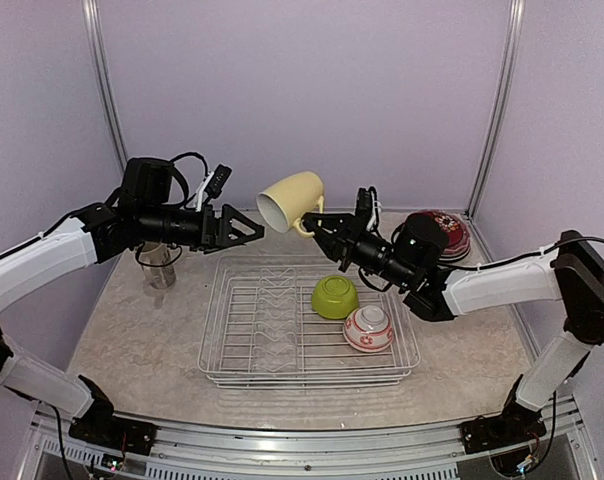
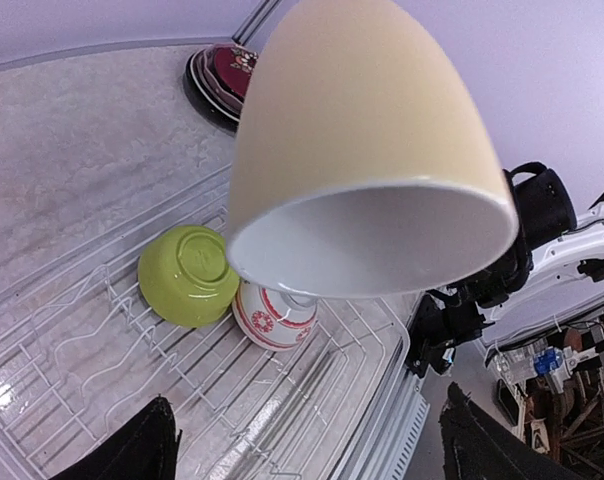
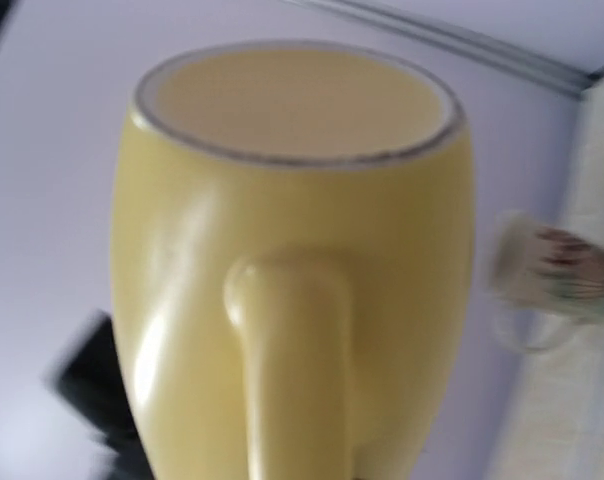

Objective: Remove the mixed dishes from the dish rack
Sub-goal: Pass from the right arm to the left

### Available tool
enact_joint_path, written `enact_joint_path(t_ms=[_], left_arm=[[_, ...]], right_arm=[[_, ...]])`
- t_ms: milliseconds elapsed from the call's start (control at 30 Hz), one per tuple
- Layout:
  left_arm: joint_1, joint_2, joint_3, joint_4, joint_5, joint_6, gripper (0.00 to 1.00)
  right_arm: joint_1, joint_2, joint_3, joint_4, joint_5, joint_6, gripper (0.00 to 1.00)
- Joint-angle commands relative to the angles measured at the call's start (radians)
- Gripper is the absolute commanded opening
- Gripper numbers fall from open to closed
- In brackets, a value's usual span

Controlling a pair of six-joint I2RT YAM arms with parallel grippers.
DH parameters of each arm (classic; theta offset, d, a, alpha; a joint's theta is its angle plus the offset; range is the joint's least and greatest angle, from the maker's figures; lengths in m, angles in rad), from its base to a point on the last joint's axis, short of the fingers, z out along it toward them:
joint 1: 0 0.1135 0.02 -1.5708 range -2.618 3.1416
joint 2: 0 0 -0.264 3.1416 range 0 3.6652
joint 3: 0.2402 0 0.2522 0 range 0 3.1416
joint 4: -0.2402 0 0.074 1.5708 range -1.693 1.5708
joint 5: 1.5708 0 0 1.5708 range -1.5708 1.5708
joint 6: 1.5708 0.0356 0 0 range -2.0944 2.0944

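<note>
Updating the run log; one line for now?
right jaws: shut on pale yellow ceramic mug, raised | left jaws: open, facing its mouth

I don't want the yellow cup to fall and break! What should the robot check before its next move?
1. Right gripper shut on the pale yellow mug at its handle: ok.
2. Mug up in the air, clear of the dish rack: ok.
3. Left gripper open and pointing at the mug's mouth: ok.
4. Left gripper gripping the mug: not ok, no grip yet.
5. Rack emptied: not ok, the lime-green bowl and the white-and-red bowl sit inside.
</note>
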Motion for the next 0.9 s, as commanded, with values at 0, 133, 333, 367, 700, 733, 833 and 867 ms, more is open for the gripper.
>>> enact_joint_path(t_ms=[0,133,333,367,700,733,833,867], left_arm=[[0.047,-0.046,-0.092,0.162,-0.021,-0.073,0.83],[0.107,-0.068,-0.152,0.279,0.006,-0.156,0.71],[0.17,-0.082,-0.202,0.402,0.078,-0.224,0.65],[0.172,-0.088,-0.21,0.422,0.086,-0.228,0.67],[0.197,-0.142,-0.245,0.411,-0.027,-0.234,0.63],[0.205,-0.15,-0.255,0.427,-0.026,-0.239,0.63],[0.218,-0.155,-0.264,0.481,0.047,-0.252,0.65],[0.215,-0.148,-0.26,0.491,0.073,-0.255,0.66]], right_arm=[[0.051,0.08,0.13,0.286,0.009,0.189,0.0],[0.081,0.167,0.204,0.342,0.019,0.23,0.0],[0.104,0.264,0.26,0.409,0.042,0.264,0.0],[0.103,0.269,0.262,0.413,0.046,0.264,0.0],[0.1,0.254,0.176,0.474,0.131,0.233,0.0],[0.101,0.254,0.174,0.468,0.132,0.23,0.0],[0.105,0.275,0.194,0.451,0.122,0.234,0.0],[0.107,0.286,0.208,0.454,0.114,0.238,0.0]])
